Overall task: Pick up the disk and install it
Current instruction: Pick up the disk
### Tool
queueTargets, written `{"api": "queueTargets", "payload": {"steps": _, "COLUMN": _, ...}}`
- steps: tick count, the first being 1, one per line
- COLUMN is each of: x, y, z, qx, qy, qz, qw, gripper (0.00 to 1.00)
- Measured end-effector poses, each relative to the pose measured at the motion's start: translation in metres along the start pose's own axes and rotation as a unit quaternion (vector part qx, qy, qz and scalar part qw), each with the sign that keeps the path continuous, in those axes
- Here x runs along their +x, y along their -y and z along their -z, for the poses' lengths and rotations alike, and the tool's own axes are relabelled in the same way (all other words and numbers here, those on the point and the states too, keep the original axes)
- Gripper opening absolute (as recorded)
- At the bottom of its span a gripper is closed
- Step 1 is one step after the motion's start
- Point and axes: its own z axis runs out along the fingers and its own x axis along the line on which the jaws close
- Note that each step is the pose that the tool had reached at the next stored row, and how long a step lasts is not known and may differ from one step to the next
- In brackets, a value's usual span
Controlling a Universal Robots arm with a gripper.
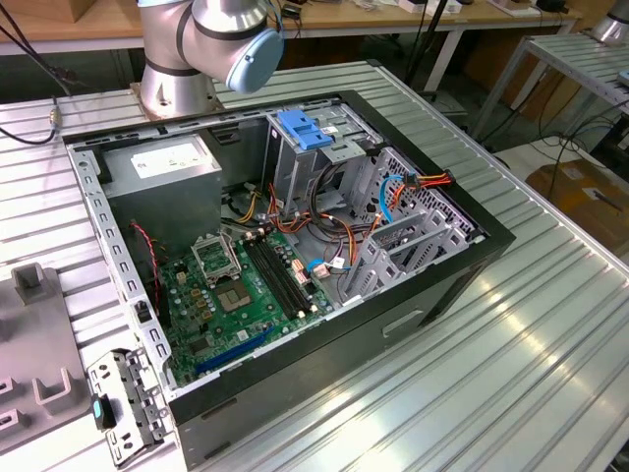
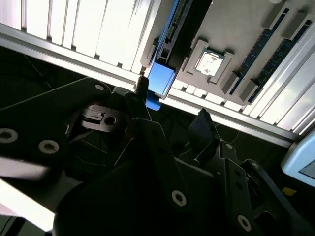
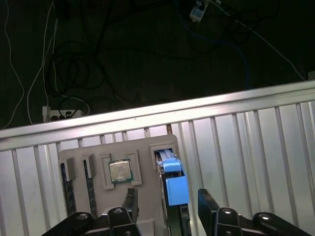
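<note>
Pincer (image 3: pixel 168 200) is spread. In both wrist views my two dark fingers (image 3: pixel 206 206) stand on either side of the disk (image 3: pixel 175 187), with a visible gap on each flank in the first. I pinch nothing.

The disk stands on edge in a slot of the gray fixture (image 3: pixel 142 157), with its bright blue rail end toward me. In the second wrist view the blue end (image 2: pixel 160 81) sits between my fingertips and nearer one finger than the other. I cannot tell whether that finger touches it.

Neighbours in the fixture: a processor chip (image 3: pixel 119 170) in its own pocket just beside the disk slot, and memory sticks (image 3: pixel 90 182) in slots further along. A raised wall separates the disk slot from the chip pocket.

The fixture lies close to the edge of the ribbed tabletop (image 3: pixel 246 147). Past that edge is dark floor (image 3: pixel 123 59) strewn with cables. On the side of the disk away from the chip, the tabletop is bare.

Exterior view: the open computer case (image 1: pixel 393 324) fills the centre, with a blue latch piece (image 1: pixel 300 130) on top of the drive cage. My arm (image 1: pixel 211 39) rises at upper left. There is a broad stretch of bare tabletop at lower right.
</note>
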Motion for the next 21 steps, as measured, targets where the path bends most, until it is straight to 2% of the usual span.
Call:
{"api": "queueTargets", "payload": {"steps": 10, "x": 0.0, "y": -0.0001, "z": -0.0001, "qx": 0.0006, "qy": 0.0001, "qz": 0.0, "qw": 1.0, "gripper": 0.6}}
{"api": "queueTargets", "payload": {"steps": 11, "x": 0.0001, "y": -0.0003, "z": -0.0001, "qx": 0.0018, "qy": 0.0003, "qz": 0.0, "qw": 1.0, "gripper": 0.6}}
{"api": "queueTargets", "payload": {"steps": 14, "x": 0.0, "y": -0.0004, "z": -0.0006, "qx": 0.009, "qy": 0.0015, "qz": 0.0, "qw": 0.99996, "gripper": 0.6}}
{"api": "queueTargets", "payload": {"steps": 15, "x": 0.0001, "y": -0.0007, "z": -0.0011, "qx": 0.0156, "qy": 0.0026, "qz": 0.0, "qw": 0.99988, "gripper": 0.6}}
{"api": "queueTargets", "payload": {"steps": 16, "x": 0.0002, "y": -0.0012, "z": -0.0011, "qx": 0.0194, "qy": 0.0032, "qz": 0.0, "qw": 0.99981, "gripper": 0.6}}
{"api": "queueTargets", "payload": {"steps": 21, "x": 0.0002, "y": -0.0013, "z": -0.0011, "qx": 0.0203, "qy": 0.0034, "qz": 0.0, "qw": 0.99979, "gripper": 0.6}}
